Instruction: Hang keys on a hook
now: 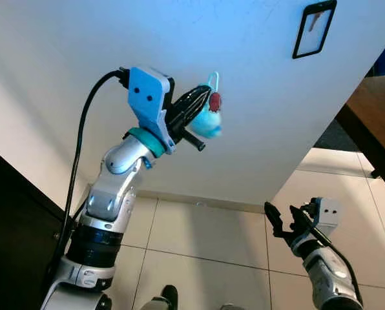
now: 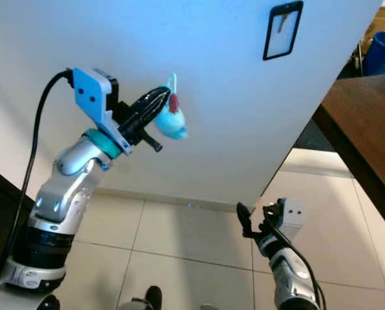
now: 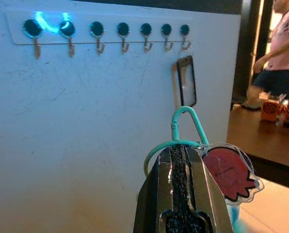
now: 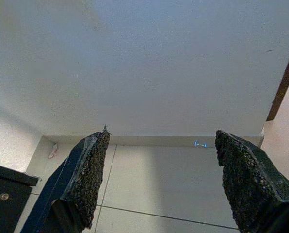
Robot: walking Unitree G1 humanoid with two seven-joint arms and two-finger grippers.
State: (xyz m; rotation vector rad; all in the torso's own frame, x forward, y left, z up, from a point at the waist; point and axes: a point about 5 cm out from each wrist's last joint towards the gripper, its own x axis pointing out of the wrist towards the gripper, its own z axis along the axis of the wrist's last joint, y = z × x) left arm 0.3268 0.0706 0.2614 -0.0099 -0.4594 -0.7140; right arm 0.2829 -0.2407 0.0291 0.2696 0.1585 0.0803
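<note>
My left gripper (image 1: 204, 102) is raised in front of the white wall and shut on a teal key ring (image 3: 185, 122). A red tag (image 3: 229, 173) and a light-blue fluffy charm (image 1: 208, 123) hang from the ring. In the left wrist view a white hook rack (image 3: 105, 38) with several small hooks runs along the top of the wall, well above the ring. A black-framed card (image 1: 314, 29) hangs from the hook at one end of the rack. My right gripper (image 1: 287, 219) is low over the tiled floor, open and holding nothing.
A brown table (image 1: 372, 119) juts in at the right, and a black cabinet (image 1: 11, 226) stands at the left. A blue bin (image 2: 383, 51) sits behind the table. A person in a pink top (image 3: 280, 46) stands beyond the wall's end, near orange objects (image 3: 270, 109).
</note>
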